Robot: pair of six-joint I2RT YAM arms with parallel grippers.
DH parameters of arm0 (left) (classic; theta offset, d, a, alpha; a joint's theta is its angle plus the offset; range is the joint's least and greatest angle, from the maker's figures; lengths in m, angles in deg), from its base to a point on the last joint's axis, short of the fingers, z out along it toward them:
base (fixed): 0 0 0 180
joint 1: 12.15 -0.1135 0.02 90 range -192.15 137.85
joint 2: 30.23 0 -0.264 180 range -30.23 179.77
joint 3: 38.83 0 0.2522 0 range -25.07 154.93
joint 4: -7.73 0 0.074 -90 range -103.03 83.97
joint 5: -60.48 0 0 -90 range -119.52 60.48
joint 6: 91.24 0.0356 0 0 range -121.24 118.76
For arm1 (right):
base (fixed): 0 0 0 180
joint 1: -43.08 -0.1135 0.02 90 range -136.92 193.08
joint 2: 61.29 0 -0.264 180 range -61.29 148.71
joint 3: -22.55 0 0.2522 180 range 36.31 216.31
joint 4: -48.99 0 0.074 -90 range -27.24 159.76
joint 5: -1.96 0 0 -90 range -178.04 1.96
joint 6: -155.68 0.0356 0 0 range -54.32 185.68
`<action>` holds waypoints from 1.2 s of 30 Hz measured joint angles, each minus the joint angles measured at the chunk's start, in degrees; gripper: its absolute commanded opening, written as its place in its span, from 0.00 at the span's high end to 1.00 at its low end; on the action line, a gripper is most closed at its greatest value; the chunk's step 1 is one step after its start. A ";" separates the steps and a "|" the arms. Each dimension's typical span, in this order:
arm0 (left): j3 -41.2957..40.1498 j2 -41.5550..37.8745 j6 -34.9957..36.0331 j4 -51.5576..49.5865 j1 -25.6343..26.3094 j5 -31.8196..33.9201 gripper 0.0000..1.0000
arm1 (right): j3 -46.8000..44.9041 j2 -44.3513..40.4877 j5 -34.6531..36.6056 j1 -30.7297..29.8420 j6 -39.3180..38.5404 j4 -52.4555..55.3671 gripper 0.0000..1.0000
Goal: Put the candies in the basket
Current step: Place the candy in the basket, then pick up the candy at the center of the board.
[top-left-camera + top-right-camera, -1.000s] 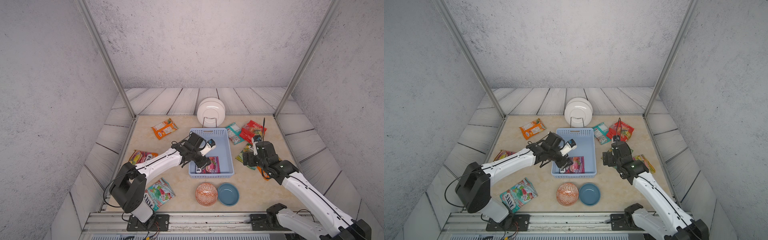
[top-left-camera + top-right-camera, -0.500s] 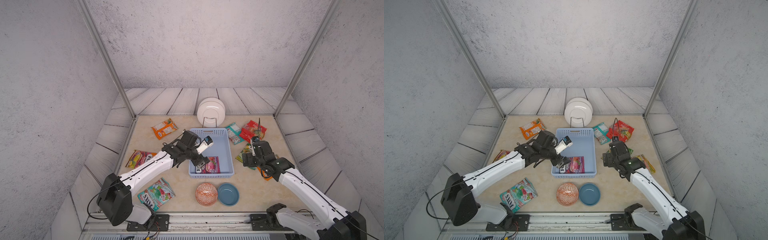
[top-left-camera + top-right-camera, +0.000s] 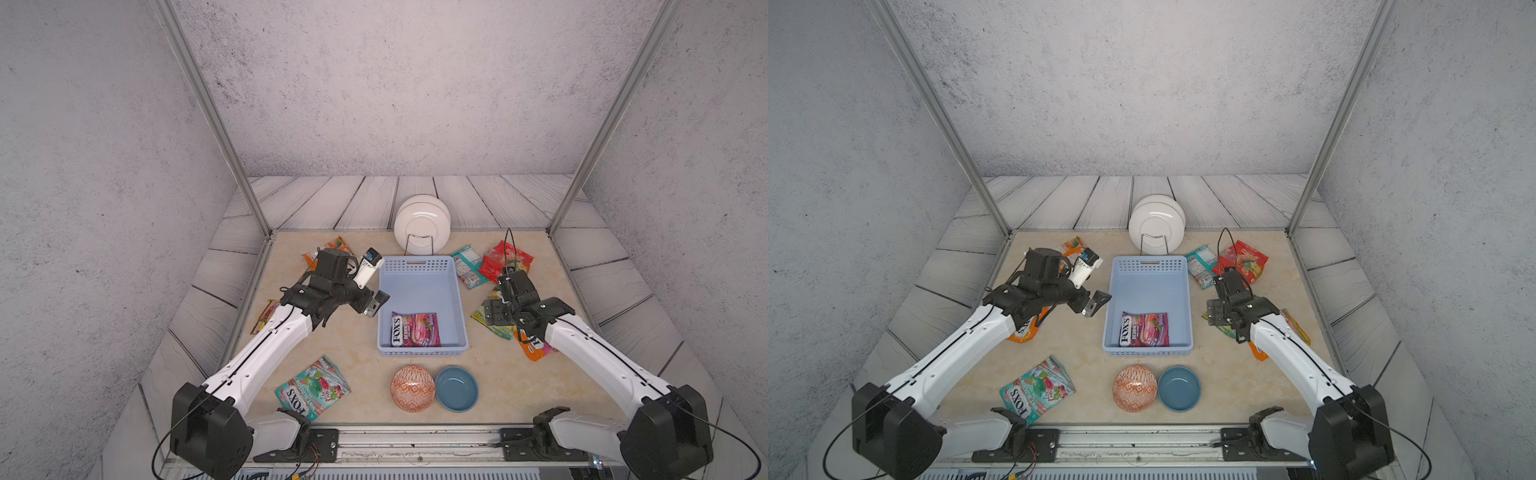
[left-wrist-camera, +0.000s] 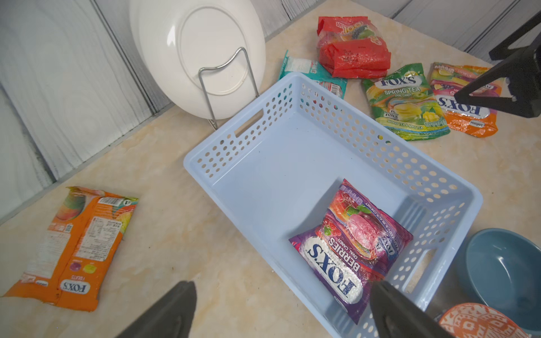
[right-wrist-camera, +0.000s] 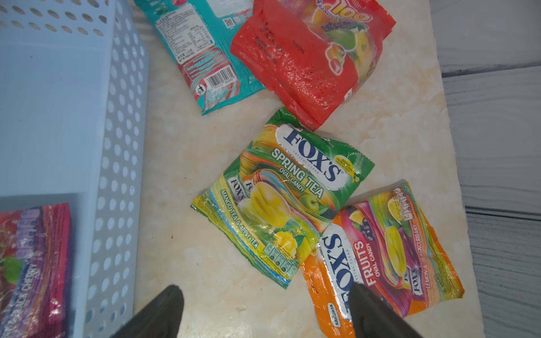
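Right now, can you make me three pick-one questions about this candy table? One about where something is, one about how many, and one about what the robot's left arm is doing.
1. Where is the purple candy bag?
A) under a plate
B) inside the blue basket
C) off the table

2. How many bowls sit on the table?
A) one
B) two
C) four

3. The left end effector is:
A) open and empty
B) shut on a bag
C) shut on a bowl

Answers:
1 B, the bag lies flat on the basket's floor.
2 B, an orange bowl and a blue bowl sit side by side.
3 A, its fingers stand wide apart with nothing between them.
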 measured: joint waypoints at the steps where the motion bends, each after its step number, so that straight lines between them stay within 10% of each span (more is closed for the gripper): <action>1: -0.46 -0.81 -0.26 0.13 -1.22 -0.22 0.01 | 0.33 0.52 -0.50 0.72 0.52 -0.22 0.09; 17: -7.96 -9.66 -6.14 3.52 -16.57 -5.22 0.01 | 1.03 5.35 -9.18 12.94 7.98 -3.30 0.18; 36: -8.63 -9.92 -8.20 6.21 -18.10 -1.55 0.01 | -1.86 15.96 -18.93 22.36 13.11 -10.95 0.44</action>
